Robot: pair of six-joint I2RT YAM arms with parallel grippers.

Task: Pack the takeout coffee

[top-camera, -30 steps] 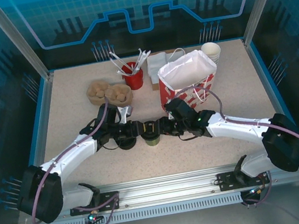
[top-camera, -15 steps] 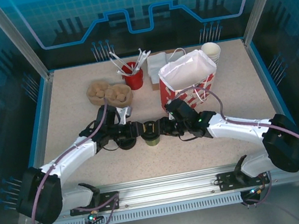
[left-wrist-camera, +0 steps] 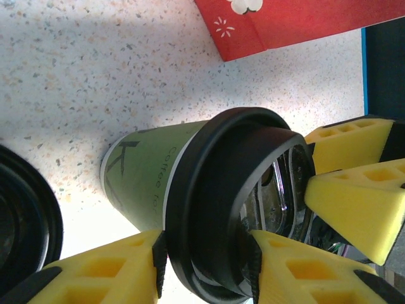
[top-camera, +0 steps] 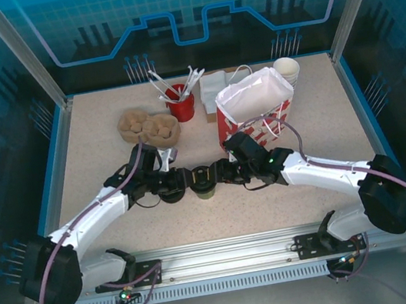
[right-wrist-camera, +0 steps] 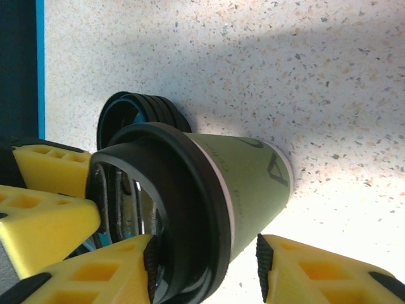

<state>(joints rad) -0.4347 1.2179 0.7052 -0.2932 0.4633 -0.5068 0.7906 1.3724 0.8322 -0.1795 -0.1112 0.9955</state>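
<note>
Coffee cup point(top-camera: 204, 184) stands upright near the middle of the speckled table point(top-camera: 95, 162), base down and black lid facing up, its long axis vertical and its dark green side bearing printed lettering. Two robot arms meet at it from opposite sides, low over the table. The left pincer point(top-camera: 190, 179) reaches in from the left. Its wrist view shows a yellow finger point(left-wrist-camera: 95, 269) at each side of the lid's rim, and it is opening to let go of the cup. The right pincer point(top-camera: 217, 174) comes in from the right and straddles the same lid. In its wrist view, one finger point(right-wrist-camera: 95, 272) lies against the rim. The other finger point(right-wrist-camera: 329, 272) stands off the green side with bare table showing in the gap, so this pincer is released. A stack of black lids point(top-camera: 169, 193) sits just beside the cup on its left. A red gift bag point(top-camera: 255, 108) with a white lining stands open behind the cup, close to the right arm.
</note>
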